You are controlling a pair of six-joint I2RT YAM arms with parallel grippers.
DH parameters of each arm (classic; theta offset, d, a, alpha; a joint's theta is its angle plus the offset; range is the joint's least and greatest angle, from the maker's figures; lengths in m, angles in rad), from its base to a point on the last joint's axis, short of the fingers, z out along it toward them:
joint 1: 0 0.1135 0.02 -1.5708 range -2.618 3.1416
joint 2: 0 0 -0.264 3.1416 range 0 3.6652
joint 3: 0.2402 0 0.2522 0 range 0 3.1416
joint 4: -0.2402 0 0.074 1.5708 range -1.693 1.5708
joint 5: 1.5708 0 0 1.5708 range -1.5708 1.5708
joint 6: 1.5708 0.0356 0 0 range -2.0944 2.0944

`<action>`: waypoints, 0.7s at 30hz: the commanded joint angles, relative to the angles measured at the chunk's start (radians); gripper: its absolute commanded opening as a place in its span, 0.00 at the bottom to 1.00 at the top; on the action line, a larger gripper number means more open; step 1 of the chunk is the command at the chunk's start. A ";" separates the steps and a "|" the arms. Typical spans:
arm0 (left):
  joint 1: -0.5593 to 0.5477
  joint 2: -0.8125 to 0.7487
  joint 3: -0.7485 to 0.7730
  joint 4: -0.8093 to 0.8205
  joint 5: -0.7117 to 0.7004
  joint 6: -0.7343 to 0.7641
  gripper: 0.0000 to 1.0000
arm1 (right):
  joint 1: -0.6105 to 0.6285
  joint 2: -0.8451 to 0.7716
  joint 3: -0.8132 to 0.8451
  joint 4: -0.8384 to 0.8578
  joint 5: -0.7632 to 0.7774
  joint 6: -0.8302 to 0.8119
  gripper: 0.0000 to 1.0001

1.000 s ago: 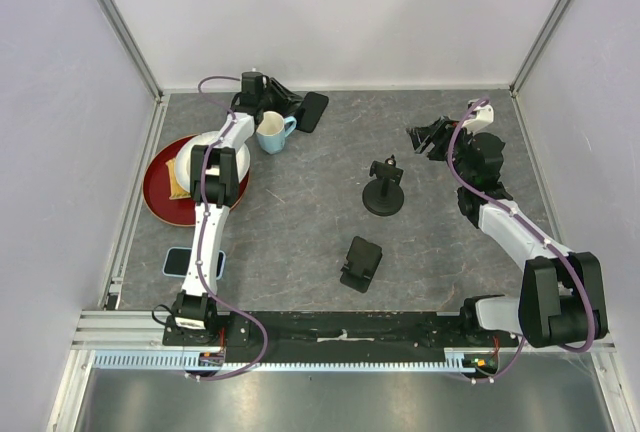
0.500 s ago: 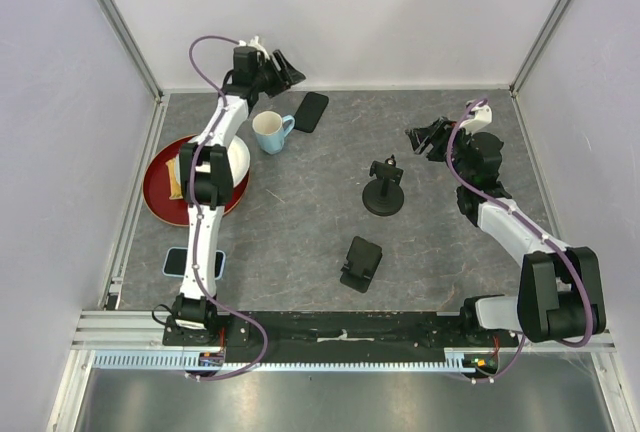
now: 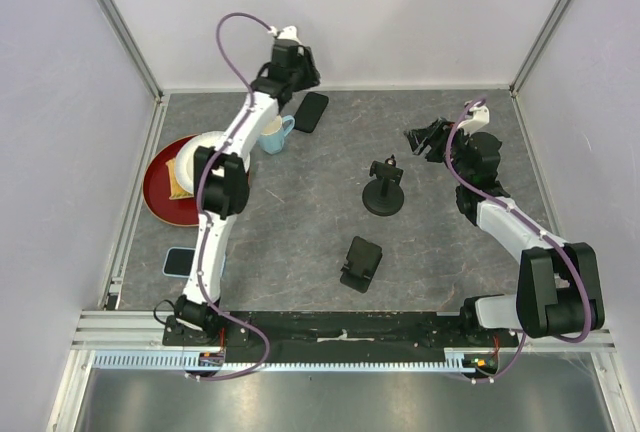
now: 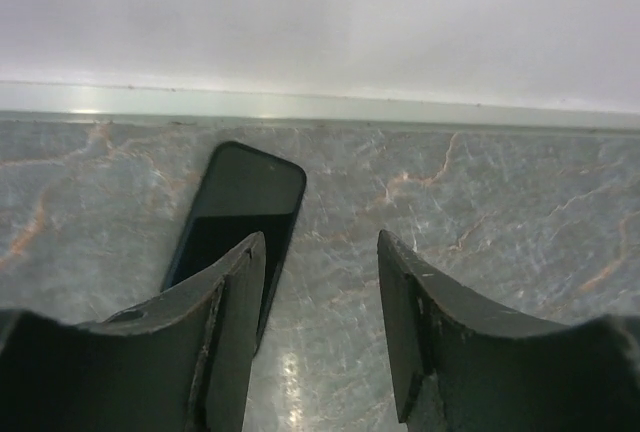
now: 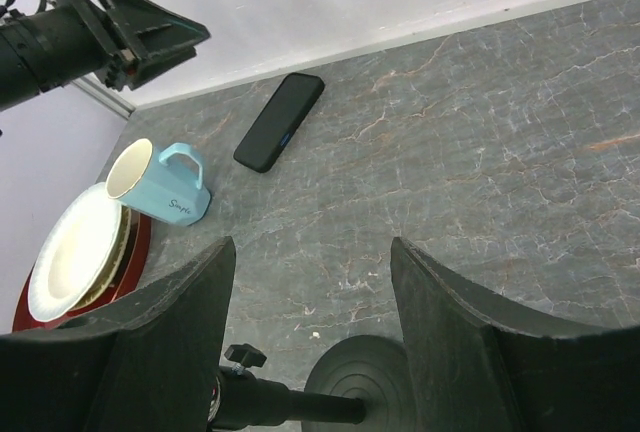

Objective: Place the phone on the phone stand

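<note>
The black phone (image 3: 312, 112) lies flat near the back wall, right of a blue mug (image 3: 272, 134). My left gripper (image 3: 303, 74) hangs above the phone's far end, open with nothing between its fingers. In the left wrist view the phone (image 4: 240, 214) lies below and left of the left gripper (image 4: 320, 244). The phone stand (image 3: 384, 189), a black round base with a post and clamp, is mid-table. My right gripper (image 3: 425, 138) hovers just right of it, open and empty. The right wrist view shows the right gripper (image 5: 312, 247) above the stand's base (image 5: 365, 382), with the phone (image 5: 279, 121) beyond.
A red tray (image 3: 160, 202) with a white plate (image 3: 215, 152) sits at the left. A second phone in a blue case (image 3: 180, 262) lies near the left front. A small black angled stand (image 3: 361, 263) is front of centre. Walls close the back and sides.
My left arm has risen from beside the phone and swung right, so its gripper now hangs over the phone's far end. The phone and right arm have not moved.
</note>
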 commanded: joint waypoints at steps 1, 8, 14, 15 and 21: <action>-0.072 -0.015 0.020 -0.041 -0.227 0.130 0.59 | -0.003 0.000 0.006 0.060 -0.016 0.011 0.70; -0.102 0.082 0.099 -0.044 -0.212 0.176 0.78 | -0.003 0.003 0.004 0.066 -0.018 0.012 0.71; -0.124 0.144 0.115 -0.028 -0.290 0.260 0.81 | -0.006 0.011 0.006 0.069 -0.024 0.014 0.71; -0.124 0.159 0.116 -0.036 -0.298 0.265 0.81 | -0.005 0.009 0.004 0.069 -0.024 0.014 0.71; -0.105 0.194 0.136 -0.088 -0.247 0.242 0.82 | -0.006 0.015 0.004 0.075 -0.031 0.020 0.72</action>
